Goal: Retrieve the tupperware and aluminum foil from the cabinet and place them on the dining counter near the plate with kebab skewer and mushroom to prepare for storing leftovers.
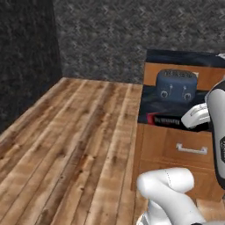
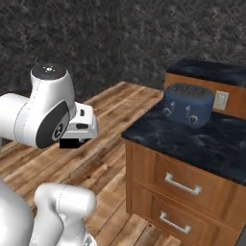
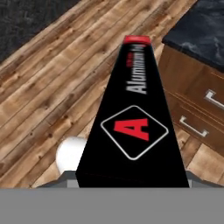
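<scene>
From the left base view, a blue toaster [image 1: 176, 85] sits on the dark counter [image 1: 154, 110] above wooden drawers [image 1: 184, 149], and a black-and-red box edge shows beside the white hand. From the right base view, the gripper [image 2: 76, 142] hangs over the plank floor [image 2: 110, 120] with a black block under it. In the hand view, the jaws grasp the aluminum foil box [image 3: 133, 131], which points out over the floor beside the drawers.

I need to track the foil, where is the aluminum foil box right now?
In the hand view the aluminum foil box is held in the gripper, stretching away from the hand above the wooden floor, left of the drawer cabinet.
</scene>
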Robot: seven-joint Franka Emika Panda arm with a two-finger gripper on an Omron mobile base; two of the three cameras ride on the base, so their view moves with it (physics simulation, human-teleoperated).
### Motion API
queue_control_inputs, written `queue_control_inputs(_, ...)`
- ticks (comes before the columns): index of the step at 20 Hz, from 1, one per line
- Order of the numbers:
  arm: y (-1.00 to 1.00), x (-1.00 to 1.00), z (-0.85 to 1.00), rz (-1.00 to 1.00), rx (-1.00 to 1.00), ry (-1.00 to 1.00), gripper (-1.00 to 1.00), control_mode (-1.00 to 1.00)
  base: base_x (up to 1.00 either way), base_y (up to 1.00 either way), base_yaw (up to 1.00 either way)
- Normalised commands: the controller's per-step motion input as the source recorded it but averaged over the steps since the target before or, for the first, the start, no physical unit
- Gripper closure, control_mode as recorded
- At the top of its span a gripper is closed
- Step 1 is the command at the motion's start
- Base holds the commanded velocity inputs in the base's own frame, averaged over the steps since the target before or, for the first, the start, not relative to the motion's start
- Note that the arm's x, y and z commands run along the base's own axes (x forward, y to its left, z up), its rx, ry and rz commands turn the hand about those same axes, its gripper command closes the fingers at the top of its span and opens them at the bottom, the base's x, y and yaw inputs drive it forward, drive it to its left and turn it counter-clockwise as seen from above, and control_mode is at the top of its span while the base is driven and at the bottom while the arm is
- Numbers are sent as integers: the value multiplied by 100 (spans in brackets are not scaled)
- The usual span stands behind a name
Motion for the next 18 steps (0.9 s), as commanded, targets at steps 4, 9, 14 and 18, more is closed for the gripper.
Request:
queue_control_inputs(4,0,0,0,0,0,0,100,100,88,100,-53)
queue_control_inputs(9,0,0,0,0,0,0,100,100,82,100,-56)
queue_control_inputs(14,0,0,0,0,0,0,100,100,83,100,-55)
queue_control_inputs(18,0,0,0,0,0,0,100,100,86,100,-54)
